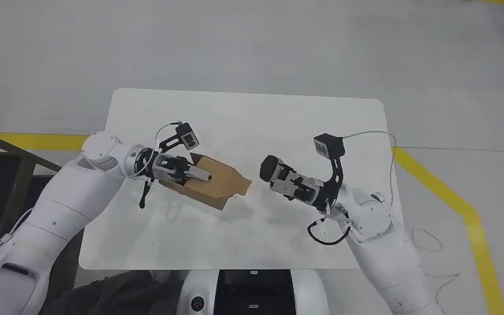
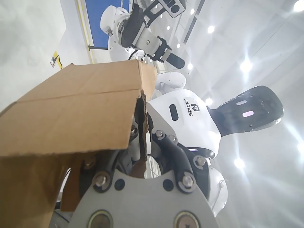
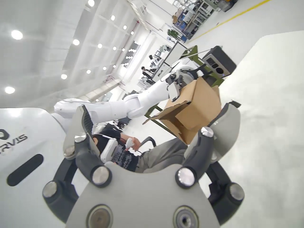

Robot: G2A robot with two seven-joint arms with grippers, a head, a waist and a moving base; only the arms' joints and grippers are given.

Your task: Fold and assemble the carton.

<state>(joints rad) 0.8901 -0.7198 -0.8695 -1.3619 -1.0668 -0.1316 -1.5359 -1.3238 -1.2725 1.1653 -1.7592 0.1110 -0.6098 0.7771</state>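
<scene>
Held carton (image 1: 224, 185) lies just left of right gripper (image 1: 270, 168), mid-frame.
Right jaws apart; left gripper (image 1: 201, 175) apparently clamps its wall.

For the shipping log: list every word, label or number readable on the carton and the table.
None. The carton shows plain brown cardboard on every visible face, with no print or label. The table has a white top that carries no marking.
</scene>
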